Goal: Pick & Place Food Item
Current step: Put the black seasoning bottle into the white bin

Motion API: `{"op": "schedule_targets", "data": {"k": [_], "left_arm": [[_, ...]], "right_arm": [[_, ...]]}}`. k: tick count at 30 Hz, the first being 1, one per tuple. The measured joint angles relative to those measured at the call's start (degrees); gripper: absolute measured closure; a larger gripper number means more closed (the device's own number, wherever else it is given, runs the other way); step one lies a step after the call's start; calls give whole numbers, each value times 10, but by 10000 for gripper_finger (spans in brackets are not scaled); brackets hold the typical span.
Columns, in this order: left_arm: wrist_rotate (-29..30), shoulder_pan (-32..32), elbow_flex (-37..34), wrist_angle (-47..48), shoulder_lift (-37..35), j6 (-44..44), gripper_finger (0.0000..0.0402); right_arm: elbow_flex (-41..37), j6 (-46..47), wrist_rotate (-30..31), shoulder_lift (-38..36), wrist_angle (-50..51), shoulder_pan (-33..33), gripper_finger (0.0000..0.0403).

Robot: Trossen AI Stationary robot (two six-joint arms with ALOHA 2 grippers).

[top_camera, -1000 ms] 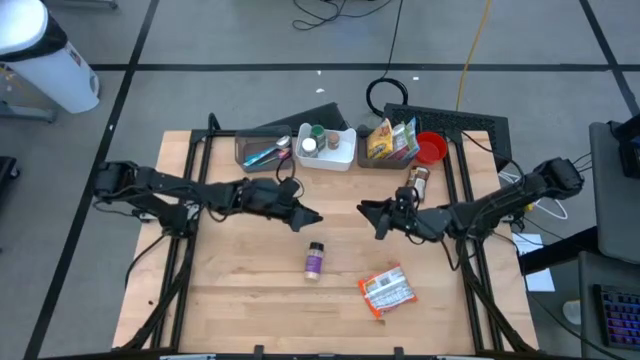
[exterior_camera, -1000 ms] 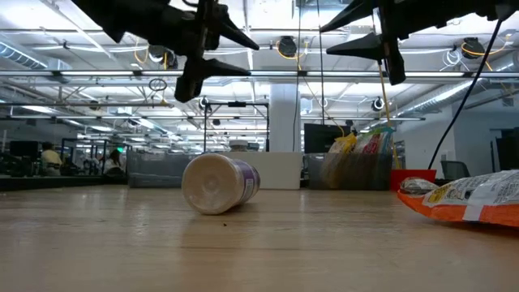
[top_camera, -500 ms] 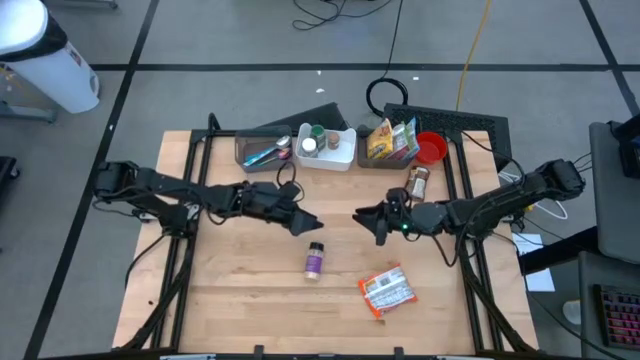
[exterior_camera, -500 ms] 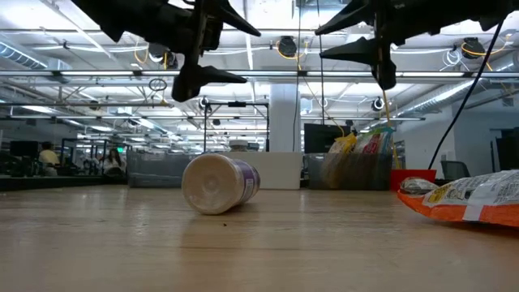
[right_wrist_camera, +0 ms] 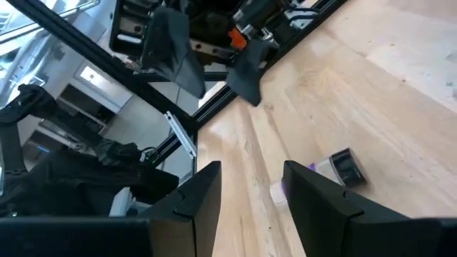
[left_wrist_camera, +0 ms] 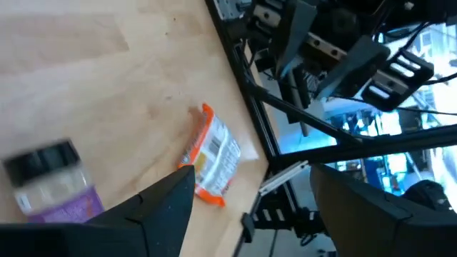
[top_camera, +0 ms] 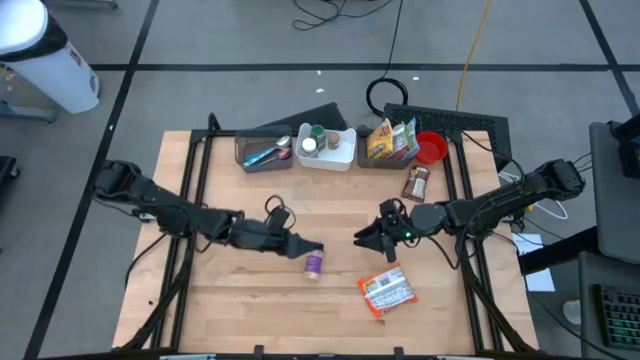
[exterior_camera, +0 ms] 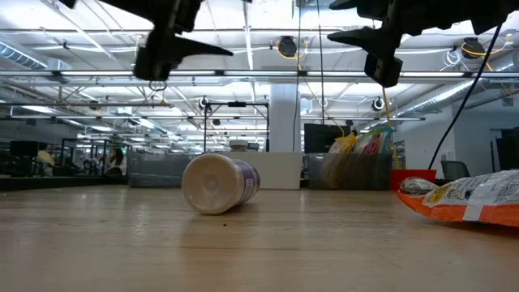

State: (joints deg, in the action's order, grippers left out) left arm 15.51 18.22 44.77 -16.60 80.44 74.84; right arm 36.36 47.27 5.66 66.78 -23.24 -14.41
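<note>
A small bottle (top_camera: 314, 264) with a purple label and black cap lies on its side mid-table; it also shows in the low view (exterior_camera: 219, 183) and the left wrist view (left_wrist_camera: 50, 187). An orange-and-white snack bag (top_camera: 387, 292) lies flat to its right, toward the near edge. My left gripper (top_camera: 316, 247) hovers open just above the bottle's far side, high over the table (exterior_camera: 182, 47). My right gripper (top_camera: 362, 238) hangs open to the bottle's right, above the bag's far end, nothing between its fingers (right_wrist_camera: 251, 171).
Along the far edge stand a clear bin of tools (top_camera: 262, 150), a white bin with jars (top_camera: 325, 148), a bin of snack packs (top_camera: 392, 143) and a red cup (top_camera: 430, 148). A brown packet lies in front of them.
My left gripper has swung toward the table's near edge, from beyond the bottle to just over it, rolling as it went, and its fingers have spread wider. My right gripper has shifted and turned its fingers toward the near edge. Bottle and bag have not moved.
</note>
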Motion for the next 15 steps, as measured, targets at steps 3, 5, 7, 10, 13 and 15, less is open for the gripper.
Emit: {"op": "schedule_targets", "data": {"k": [3, 5, 7, 10, 13, 15], "left_arm": [[34, 32, 0, 1, 0, 30, 125], [51, 48, 0, 1, 0, 50, 131], [59, 59, 1, 5, 0, 66, 136], [59, 67, 35, 70, 1, 74, 146], [43, 67, 103, 182, 18, 73, 153], [24, 65, 152, 273, 37, 74, 155]], "right_arm": [[0, 0, -2, 0, 0, -9, 259], [0, 0, -3, 0, 0, -19, 259], [0, 0, -4, 0, 4, -31, 259], [0, 0, 1, 0, 22, -49, 259], [0, 0, 1, 0, 38, -62, 259], [0, 0, 2, 0, 42, -69, 259]]}}
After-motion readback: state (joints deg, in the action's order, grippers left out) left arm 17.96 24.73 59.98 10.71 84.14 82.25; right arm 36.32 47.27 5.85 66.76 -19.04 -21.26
